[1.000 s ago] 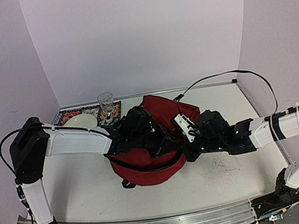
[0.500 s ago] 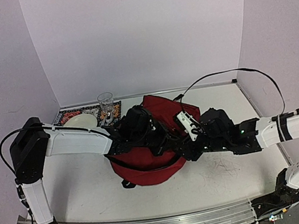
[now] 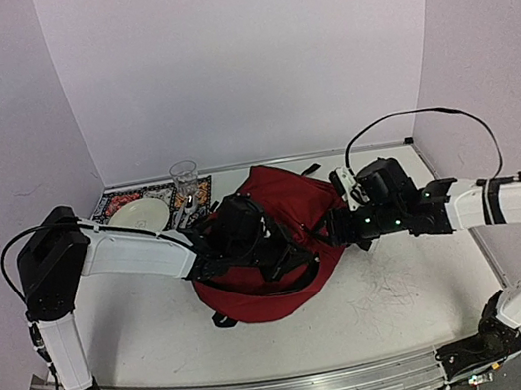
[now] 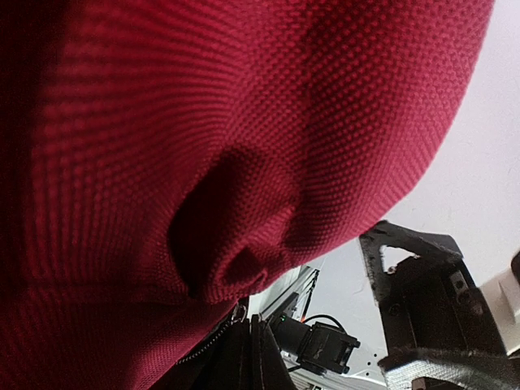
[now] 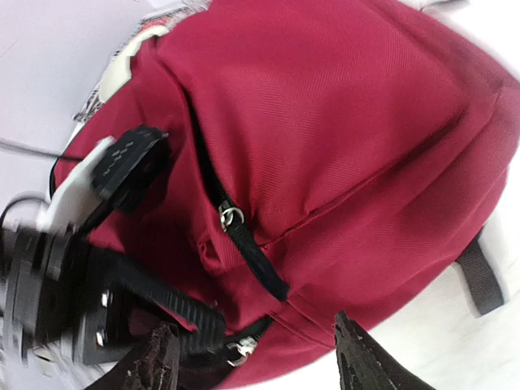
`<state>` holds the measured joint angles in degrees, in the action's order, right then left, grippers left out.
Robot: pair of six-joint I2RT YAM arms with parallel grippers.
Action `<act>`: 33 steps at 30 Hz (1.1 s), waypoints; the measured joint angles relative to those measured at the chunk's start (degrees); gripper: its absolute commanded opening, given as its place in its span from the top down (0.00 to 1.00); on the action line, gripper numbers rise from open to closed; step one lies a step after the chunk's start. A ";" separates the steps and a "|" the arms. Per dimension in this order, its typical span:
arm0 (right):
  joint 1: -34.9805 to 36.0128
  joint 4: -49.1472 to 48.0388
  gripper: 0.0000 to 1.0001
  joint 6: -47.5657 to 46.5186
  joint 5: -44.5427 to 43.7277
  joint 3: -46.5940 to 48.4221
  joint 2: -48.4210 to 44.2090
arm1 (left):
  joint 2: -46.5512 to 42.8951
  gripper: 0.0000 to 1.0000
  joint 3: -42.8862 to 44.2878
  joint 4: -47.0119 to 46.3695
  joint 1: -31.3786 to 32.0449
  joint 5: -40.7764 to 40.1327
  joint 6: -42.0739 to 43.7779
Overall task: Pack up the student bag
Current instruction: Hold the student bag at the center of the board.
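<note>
From high above the near edge we look down and forward over the whole table [image 3: 391, 303], the student bag [image 3: 287, 200] mid-frame. Our left wrist view sits pressed against its red fabric; our right wrist view faces the bag's zipped side from close by. All three share the bag

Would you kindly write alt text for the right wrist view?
A dark-red student bag fills the frame, a black zip with a metal pull running down its middle. The left arm reaches onto it from the left; the right gripper hangs open and empty at the bottom edge.
</note>
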<state>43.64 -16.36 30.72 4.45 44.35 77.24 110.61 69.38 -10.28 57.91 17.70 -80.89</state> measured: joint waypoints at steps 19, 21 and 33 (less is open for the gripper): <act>-0.52 5.08 0.68 17.63 9.41 6.41 12.58 | -1.84 1.00 -2.03 1.71 1.01 -3.97 1.35; -0.76 5.05 0.77 17.77 9.53 6.63 13.11 | -1.84 1.00 -2.03 1.78 1.15 -4.12 1.48; -6.56 5.21 1.00 17.81 11.15 7.00 13.37 | -5.86 1.00 -3.84 2.29 2.01 -4.99 2.65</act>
<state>37.08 -11.15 48.54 15.60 51.35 90.61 104.75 65.54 -7.99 59.92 12.71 -78.24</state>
